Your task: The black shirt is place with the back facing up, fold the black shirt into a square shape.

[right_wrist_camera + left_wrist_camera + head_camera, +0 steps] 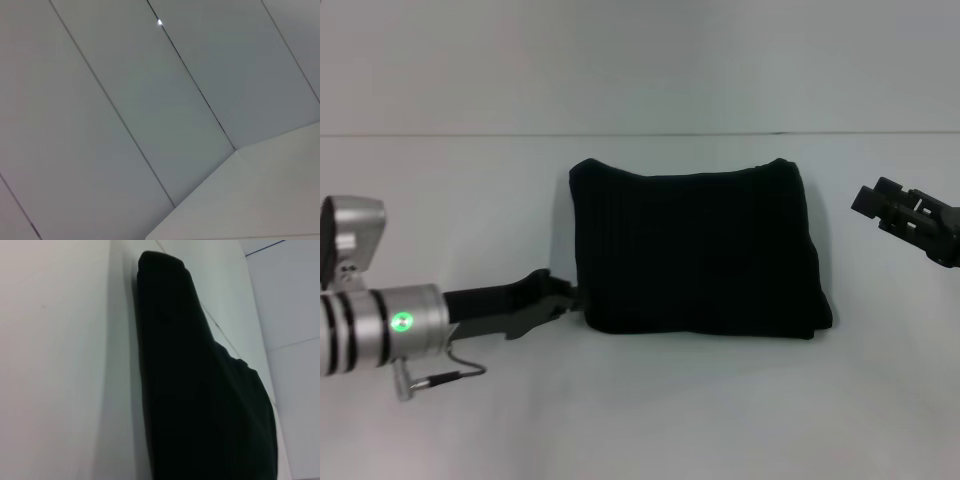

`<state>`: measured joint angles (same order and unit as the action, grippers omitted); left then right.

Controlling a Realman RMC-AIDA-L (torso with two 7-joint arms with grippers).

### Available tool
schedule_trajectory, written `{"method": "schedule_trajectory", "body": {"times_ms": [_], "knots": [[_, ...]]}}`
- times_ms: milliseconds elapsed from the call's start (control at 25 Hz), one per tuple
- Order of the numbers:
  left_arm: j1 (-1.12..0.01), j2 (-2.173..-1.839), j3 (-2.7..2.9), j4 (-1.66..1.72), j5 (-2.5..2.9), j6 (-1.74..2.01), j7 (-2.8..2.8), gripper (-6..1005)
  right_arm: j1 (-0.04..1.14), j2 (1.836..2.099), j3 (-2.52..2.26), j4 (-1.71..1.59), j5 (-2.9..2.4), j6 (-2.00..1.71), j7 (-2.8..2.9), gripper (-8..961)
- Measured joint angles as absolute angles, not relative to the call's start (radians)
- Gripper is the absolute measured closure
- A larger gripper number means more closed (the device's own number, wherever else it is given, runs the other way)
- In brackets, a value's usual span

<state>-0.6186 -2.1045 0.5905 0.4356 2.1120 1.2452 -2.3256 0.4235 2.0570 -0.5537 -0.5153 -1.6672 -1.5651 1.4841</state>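
Note:
The black shirt (pixel 695 250) lies folded into a compact, roughly square block in the middle of the white table (pixel 650 410). In the left wrist view the black shirt (pixel 200 390) fills only part of the frame from close up, its folded edge resting on the table. My left gripper (pixel 570 297) is low over the table, right at the shirt's near left corner; whether it touches the fabric is unclear. My right gripper (pixel 868 203) hangs to the right of the shirt, apart from it and above the table. The right wrist view shows no shirt.
The white table (pixel 260 200) ends at a pale panelled wall (pixel 150 100) behind it. Bare tabletop surrounds the shirt on all sides. A thin cable (pixel 445 377) loops under my left wrist.

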Motion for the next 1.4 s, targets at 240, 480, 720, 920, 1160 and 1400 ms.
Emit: {"method": "schedule_trajectory", "body": {"times_ms": [240, 480, 720, 920, 1160, 1400], "knots": [[-0.536, -2.092, 0.590, 0.515, 2.122, 1.369, -2.325, 998, 0.422, 2.057, -0.554, -0.515, -1.671, -1.561, 1.491, 248], [-0.509, -2.080, 0.557, 0.542, 2.207, 1.424, -2.328, 999, 0.422, 2.057, -0.558, -0.511, -1.672, -1.553, 1.491, 247], [-0.523, -2.069, 0.541, 0.547, 2.242, 1.473, -2.300, 992, 0.425, 2.057, -0.562, -0.504, -1.672, -1.551, 1.492, 247], [-0.523, -2.049, 0.504, 0.605, 2.319, 1.502, -2.301, 976, 0.425, 2.043, -0.566, -0.509, -1.677, -1.522, 1.546, 246], [-0.524, -2.019, 0.434, 0.698, 2.290, 1.622, -2.074, 769, 0.444, 2.036, -0.570, -0.585, -1.845, -1.498, 1.527, 246], [-0.602, -2.044, 0.482, 0.686, 2.261, 1.655, -1.721, 518, 0.463, 2.060, -0.573, -0.657, -1.968, -1.559, 1.399, 252]]}}
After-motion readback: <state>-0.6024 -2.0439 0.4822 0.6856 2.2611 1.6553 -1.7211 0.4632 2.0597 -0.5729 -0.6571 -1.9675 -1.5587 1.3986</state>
